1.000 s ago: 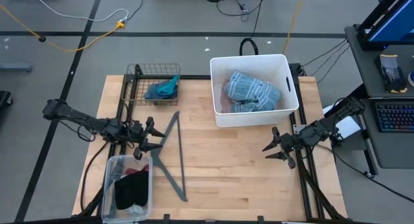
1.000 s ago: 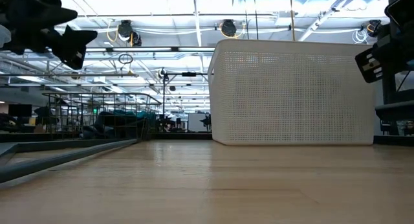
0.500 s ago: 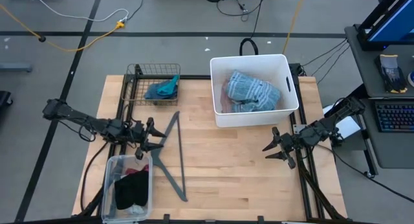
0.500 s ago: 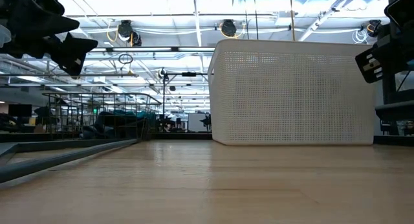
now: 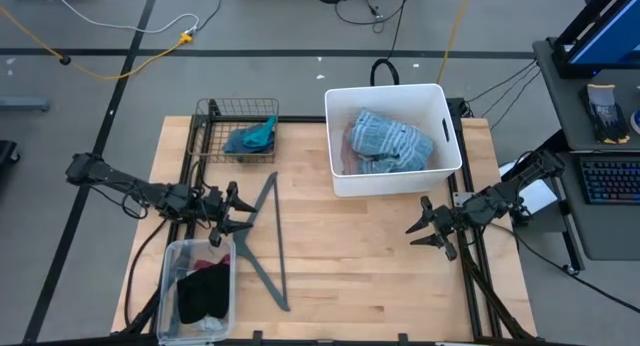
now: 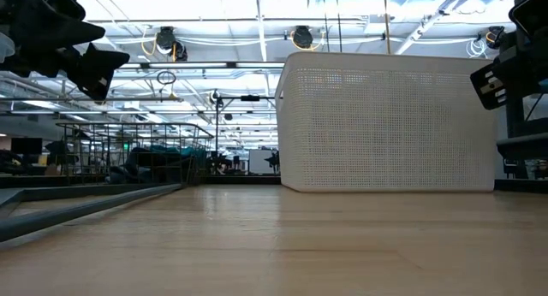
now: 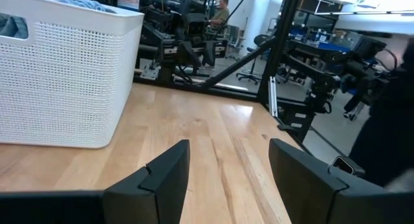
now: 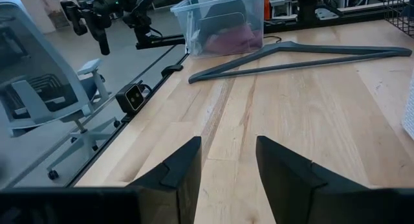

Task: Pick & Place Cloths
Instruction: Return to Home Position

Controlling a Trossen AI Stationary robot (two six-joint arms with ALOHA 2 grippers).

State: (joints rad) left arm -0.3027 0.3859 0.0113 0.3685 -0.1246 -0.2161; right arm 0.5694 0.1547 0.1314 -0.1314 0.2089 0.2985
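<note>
A blue-plaid shirt (image 5: pixel 392 136) lies in the white tub (image 5: pixel 385 89), with a pink piece (image 5: pixel 341 158) at its edge. A teal and blue cloth (image 5: pixel 252 135) sits in the wire basket (image 5: pixel 212 114). Black (image 5: pixel 205 291) and maroon (image 5: pixel 210 263) pieces fill the clear bin (image 5: pixel 166 286). My left gripper (image 5: pixel 232 214) hovers open above the bin's far end, beside the grey hanger (image 5: pixel 262 236). My right gripper (image 5: pixel 420 231) hovers open near the table's right edge, just nearer than the tub. Both hold nothing.
The grey V-shaped hanger (image 8: pixel 297 54) lies flat on the wood between the two arms. In the right wrist view the clear bin (image 8: pixel 223 20) stands beyond it with the maroon piece (image 8: pixel 228 39) inside. The white tub (image 7: pixel 58 75) stands ahead of my left gripper. Bare wood lies in the middle.
My left gripper has dipped slightly in the low view. Nothing else has moved.
</note>
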